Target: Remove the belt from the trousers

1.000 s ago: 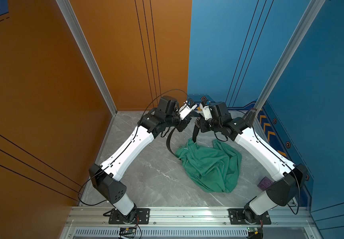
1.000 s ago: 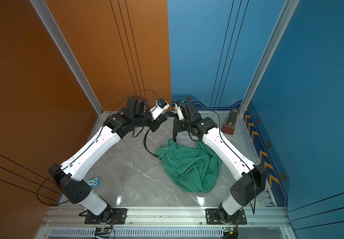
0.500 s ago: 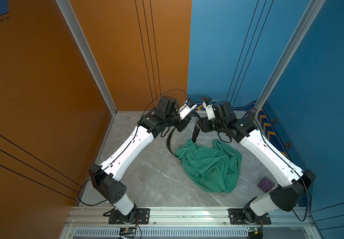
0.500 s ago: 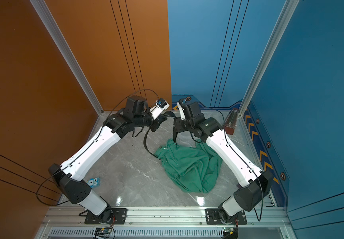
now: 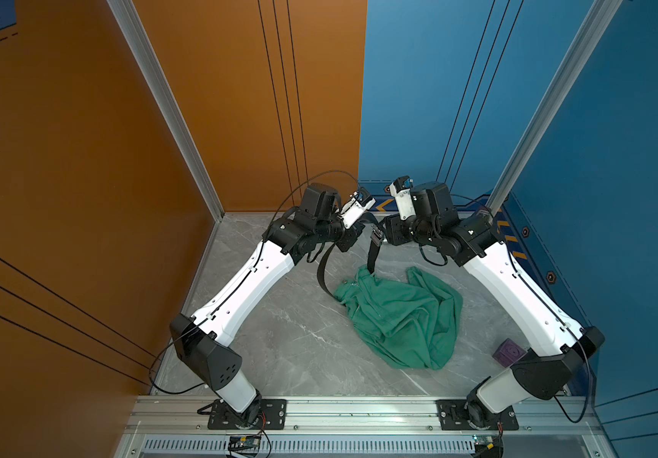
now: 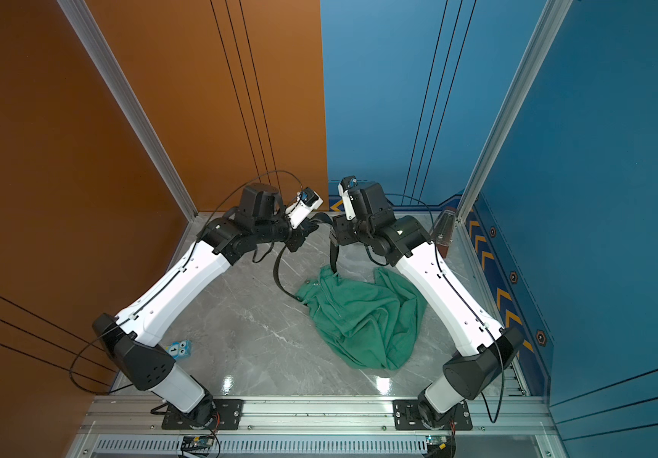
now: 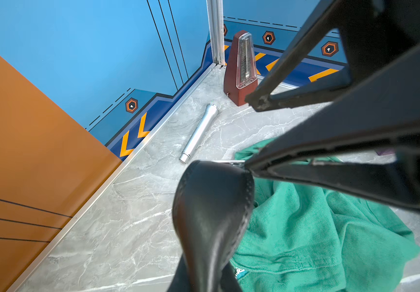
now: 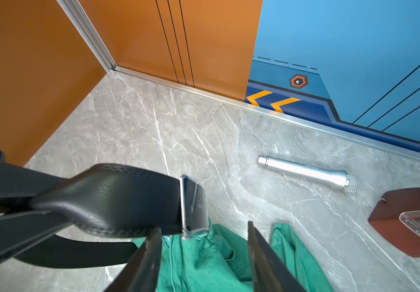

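Nearest the robot's bases, a purple cube (image 5: 508,352) sits on the grey worktop (image 5: 279,337), half hidden behind the right arm in a top view. A small pale-blue item (image 6: 178,349), too small to identify, peeks out beside the left arm in a top view.

Further in, the green trousers (image 5: 398,317) lie in a crumpled heap mid-worktop, their folds hard to follow. Two lengths of the black belt (image 5: 371,253) rise from the heap's far edge, so the belt is partly in the trousers, and its run inside the cloth is hidden.

Above that edge, the left claw (image 7: 248,164) is clamped tight on the strap close to the silver buckle (image 8: 193,204). The right claw (image 8: 202,227) stands partly open with nothing gripped. The buckle hangs just before its fingers, and whether it touches one cannot be told.

Beyond, a silver microphone (image 8: 310,174) lies near the back wall, covered by the arms in both top views. A brown metronome (image 7: 241,68) stands in the corner, cut off in the right wrist view.
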Tool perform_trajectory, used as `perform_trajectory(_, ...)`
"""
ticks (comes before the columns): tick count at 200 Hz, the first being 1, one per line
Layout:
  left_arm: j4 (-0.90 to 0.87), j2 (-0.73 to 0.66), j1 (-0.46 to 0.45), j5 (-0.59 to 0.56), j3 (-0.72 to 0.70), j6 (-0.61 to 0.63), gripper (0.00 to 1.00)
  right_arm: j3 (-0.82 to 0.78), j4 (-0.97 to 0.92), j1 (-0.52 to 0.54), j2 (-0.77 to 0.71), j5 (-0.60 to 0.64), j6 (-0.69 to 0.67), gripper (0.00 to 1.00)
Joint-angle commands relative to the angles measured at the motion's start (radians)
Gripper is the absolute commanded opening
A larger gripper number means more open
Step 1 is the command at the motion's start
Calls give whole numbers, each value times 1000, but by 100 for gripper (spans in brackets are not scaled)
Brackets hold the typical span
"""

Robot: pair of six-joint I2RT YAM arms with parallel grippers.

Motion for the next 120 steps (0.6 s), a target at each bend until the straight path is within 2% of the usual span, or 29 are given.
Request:
perform_trajectory(1, 55, -2, -2, 28, 20, -16, 0, 19, -54, 20, 23, -11, -35, 56)
perform_trajectory(23, 56, -3, -2, 30, 22, -16, 0, 20, -61, 21, 39, -2, -41, 47)
perform_trajectory(51, 55, -1, -1, 30, 20, -16, 0, 20, -62, 22, 47, 1, -46, 52)
perform_trajectory(61, 55, -1, -1, 29, 20, -16, 0, 20, -62, 23, 51, 2, -50, 51)
perform_trajectory(95, 55, 1, -1, 32, 17, -16, 0, 22, -62, 23, 53, 17, -50, 17)
perform_trajectory(120, 56, 0, 1, 33, 16, -16, 0, 20, -63, 22, 52, 20, -50, 12)
